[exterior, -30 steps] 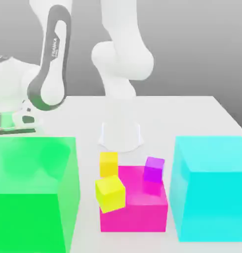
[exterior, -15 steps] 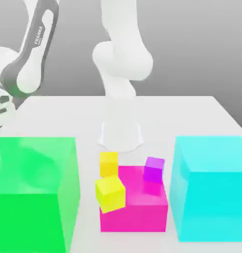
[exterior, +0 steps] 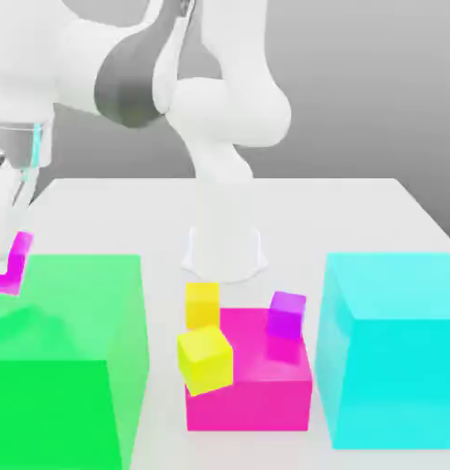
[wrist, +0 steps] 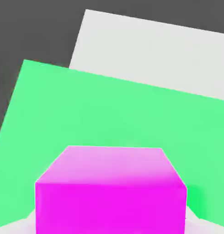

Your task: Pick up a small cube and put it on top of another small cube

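Exterior view shows a white desk (exterior: 357, 211) carrying three large blocks and four small cubes. The large ones are one green block (exterior: 63, 358) at the front corner on the exterior view's left, one cyan block (exterior: 394, 349) at the front corner on the exterior view's right, and one magenta block (exterior: 256, 395) between them near the front edge. Of the small cubes, two are yellow: one yellow cube (exterior: 202, 304) stands on top of the magenta block, near its back edge, and the other yellow cube (exterior: 206, 359) leans tilted against that block's corner. One purple cube (exterior: 286, 315) sits on top of the magenta block, near its back edge. The fourth is the small cube (exterior: 15, 262), bright magenta-pink, and it is not on the desk: it hangs in the air at the exterior view's left edge, above the back corner of the green block. The gripper (exterior: 10, 240) reaches down to it from the white arm (exterior: 118, 64), which bends over from its base (exterior: 224, 252) at the middle of the desk toward that side. The jaws are closed on the small cube. Hand view looks down past the small cube (wrist: 109, 192) onto the top of the green block (wrist: 109, 109) and a strip of the desk (wrist: 155, 55) beyond it.
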